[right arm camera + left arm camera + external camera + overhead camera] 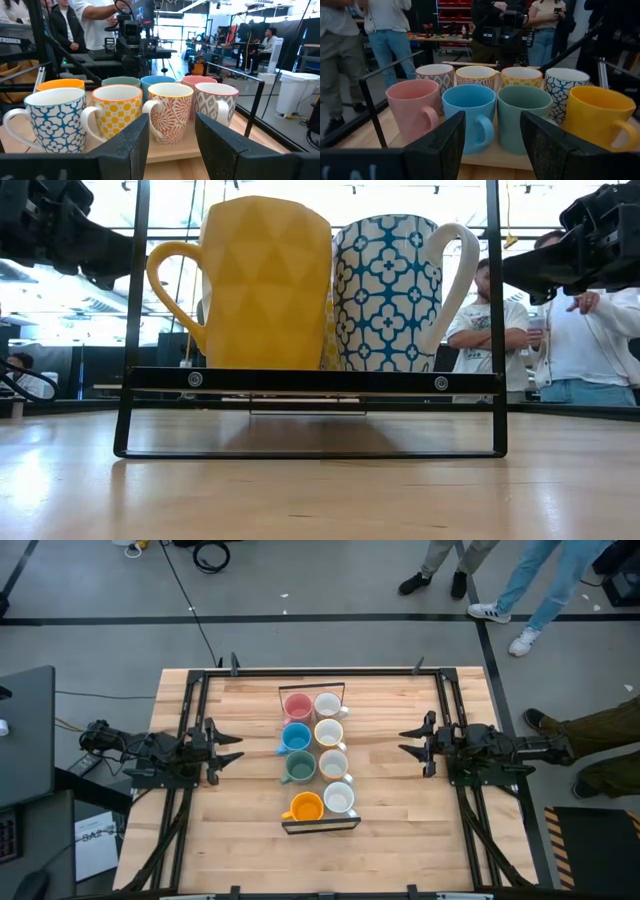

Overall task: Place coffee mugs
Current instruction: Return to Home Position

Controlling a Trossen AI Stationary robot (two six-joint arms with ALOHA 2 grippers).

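Eight mugs stand in two rows on a black-framed rack [320,825] at the table's middle. The left row holds the pink [297,707], blue [296,737], teal [298,768] and orange [306,807] mugs. The right row holds several white patterned mugs [331,734]. In the low view the orange mug [265,280] and a blue-patterned white mug [390,290] are nearest. My left gripper [236,748] is open, left of the rack and facing the blue [469,112] and teal [524,115] mugs. My right gripper [404,741] is open, right of the rack and facing the red-patterned mug [170,112].
The rack's shelf [310,380] sits raised on a thin black frame. Black rails [190,710] run along the table's left and right sides. Bare wood lies between each gripper and the rack. People [480,330] stand in the room beyond the far edge.
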